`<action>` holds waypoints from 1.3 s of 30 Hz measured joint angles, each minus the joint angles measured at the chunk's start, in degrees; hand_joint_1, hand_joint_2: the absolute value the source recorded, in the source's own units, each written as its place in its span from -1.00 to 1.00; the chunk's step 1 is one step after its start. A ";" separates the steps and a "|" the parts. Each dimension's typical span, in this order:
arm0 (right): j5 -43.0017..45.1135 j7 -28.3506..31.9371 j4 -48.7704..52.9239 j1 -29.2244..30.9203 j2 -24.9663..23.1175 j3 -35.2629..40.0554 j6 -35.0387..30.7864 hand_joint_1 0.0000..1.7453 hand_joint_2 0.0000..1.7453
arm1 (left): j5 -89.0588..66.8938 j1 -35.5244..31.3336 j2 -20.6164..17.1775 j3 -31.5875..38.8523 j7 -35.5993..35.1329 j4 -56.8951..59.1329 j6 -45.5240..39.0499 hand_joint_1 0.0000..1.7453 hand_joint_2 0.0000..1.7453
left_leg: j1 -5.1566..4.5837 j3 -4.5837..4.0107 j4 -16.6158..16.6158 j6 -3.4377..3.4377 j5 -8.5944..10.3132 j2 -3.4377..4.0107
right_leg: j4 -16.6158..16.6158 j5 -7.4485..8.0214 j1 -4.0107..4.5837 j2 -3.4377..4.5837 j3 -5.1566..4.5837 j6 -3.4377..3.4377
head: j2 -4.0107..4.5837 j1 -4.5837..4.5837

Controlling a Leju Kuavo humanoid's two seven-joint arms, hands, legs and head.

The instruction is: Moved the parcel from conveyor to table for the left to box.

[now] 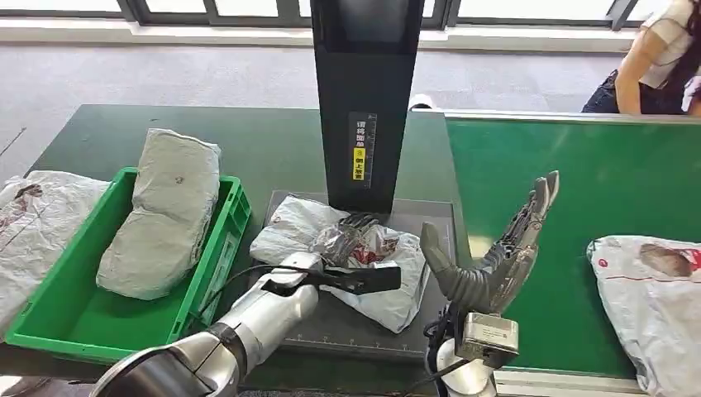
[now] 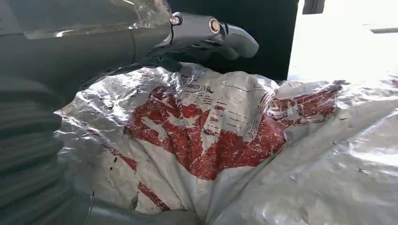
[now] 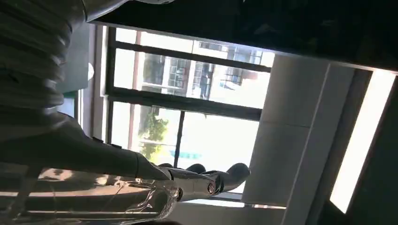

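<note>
Parcel, white with red print, lies on dark tray beneath left hand, whose fingers curl over its crumpled top; how firm the grasp is cannot be told. Right hand stands raised just beside it, fingers spread, holding nothing, above green conveyor.

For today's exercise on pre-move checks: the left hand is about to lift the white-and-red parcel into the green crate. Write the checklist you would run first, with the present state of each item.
1. Left hand on the white-and-red parcel: ok, its fingers lie on the crumpled top.
2. Grip firm enough to lift: cannot tell; the left wrist view shows fingers over the plastic, not a closed pinch.
3. Right hand clear of the parcel: ok, raised and open beside it.
4. Room in the green crate: not ok, a grey parcel takes up most of it.
5. Black scanner post: not ok, it stands right behind the parcel.
</note>
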State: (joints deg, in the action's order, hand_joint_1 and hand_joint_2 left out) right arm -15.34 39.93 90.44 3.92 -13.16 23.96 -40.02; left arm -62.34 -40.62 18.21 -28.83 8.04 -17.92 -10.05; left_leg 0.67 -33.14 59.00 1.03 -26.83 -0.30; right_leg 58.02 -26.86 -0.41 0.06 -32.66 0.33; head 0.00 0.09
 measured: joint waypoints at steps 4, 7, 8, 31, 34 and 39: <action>-0.09 0.00 0.00 0.00 0.00 0.00 0.00 -1.00 1.00 | -0.13 0.08 0.02 -0.28 -0.02 0.02 0.67 1.00 1.00 | 0.00 0.00 0.00 0.00 0.00 -0.02 | 0.00 0.00 0.00 -0.03 0.02 0.00 | 0.00 0.00; 0.07 0.00 0.00 0.01 0.00 -0.02 0.00 -1.00 1.00 | -0.39 0.15 0.02 -0.66 0.00 0.28 2.47 1.00 1.00 | 0.00 -0.01 -0.01 -0.01 0.00 -0.03 | 0.00 -0.03 0.00 -0.09 0.04 0.02 | 0.00 0.00; 0.15 -0.02 0.00 0.02 0.00 -0.04 0.00 -1.00 1.00 | -0.44 0.15 0.02 -0.74 0.00 0.33 3.08 1.00 1.00 | 0.00 -0.01 -0.01 -0.01 0.00 -0.03 | 0.00 -0.03 -0.01 -0.09 0.04 0.02 | 0.00 0.00; 0.28 -0.04 0.00 -0.72 -0.02 -0.70 0.00 -1.00 1.00 | -2.89 -0.35 -0.31 -0.94 -0.48 0.37 3.30 1.00 1.00 | 0.00 0.07 -0.09 0.02 0.00 -0.01 | 0.00 -0.07 0.00 -0.06 0.04 -0.06 | 0.00 0.00; 0.09 -0.04 0.00 -0.78 -0.02 -0.74 0.00 -1.00 1.00 | -4.30 -0.08 -0.31 -0.96 -0.52 0.37 -0.59 1.00 1.00 | 0.00 0.08 -0.09 0.02 0.00 -0.01 | 0.00 -0.06 0.00 -0.06 0.03 -0.07 | 0.00 0.00; -0.48 -0.04 0.00 -1.07 -0.02 -0.96 0.00 -1.00 1.00 | -5.53 1.34 -0.39 -0.98 -0.54 0.33 -7.10 1.00 1.00 | 0.00 0.03 -0.09 0.03 0.02 0.01 | 0.00 -0.04 0.00 0.02 -0.06 -0.08 | 0.00 0.00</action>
State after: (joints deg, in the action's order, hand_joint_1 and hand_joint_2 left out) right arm -15.82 39.89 90.44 2.85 -13.18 23.00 -40.02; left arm -67.87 -39.28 17.81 -29.81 7.50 -17.59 -17.16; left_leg 0.67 -33.12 58.91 1.06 -26.82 -0.28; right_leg 58.02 -26.90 -0.41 0.08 -32.72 0.25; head 0.00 0.09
